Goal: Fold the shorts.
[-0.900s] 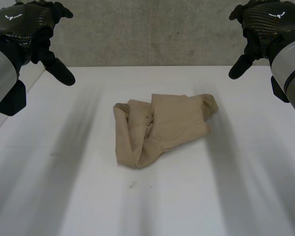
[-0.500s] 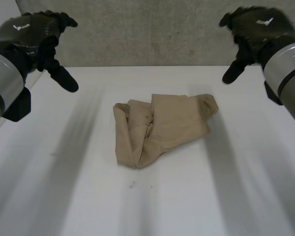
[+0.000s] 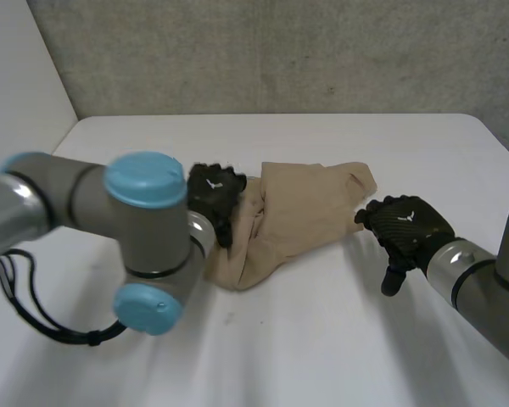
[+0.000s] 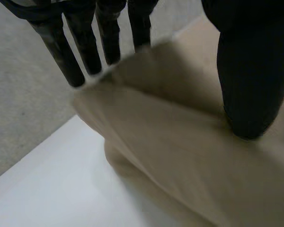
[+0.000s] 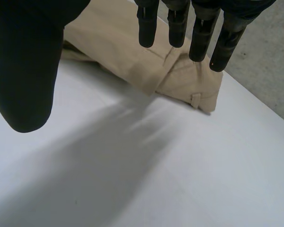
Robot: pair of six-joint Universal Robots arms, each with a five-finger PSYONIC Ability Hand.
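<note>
The tan shorts (image 3: 301, 208) lie crumpled in a heap in the middle of the white table (image 3: 322, 348). My left hand (image 3: 214, 191) is over the heap's left side. Its straight fingers (image 4: 85, 47) reach across the cloth (image 4: 180, 156), and its thumb is low over or on a fold; it stands open and grips nothing. My right hand (image 3: 405, 227) is low over the table just right of the shorts' right edge. That hand (image 5: 23, 71) is open too, and its fingertips point at a folded waistband corner (image 5: 189, 85).
My left arm's elbow (image 3: 144, 246), with its light-blue caps, bends across the front and hides the shorts' left edge. A grey wall (image 3: 280, 51) stands behind the table's far edge. Bare table lies in front of the shorts.
Both hands have come down from high at the far corners to the shorts: the left onto the heap's left side, the right to the table beside its right edge.
</note>
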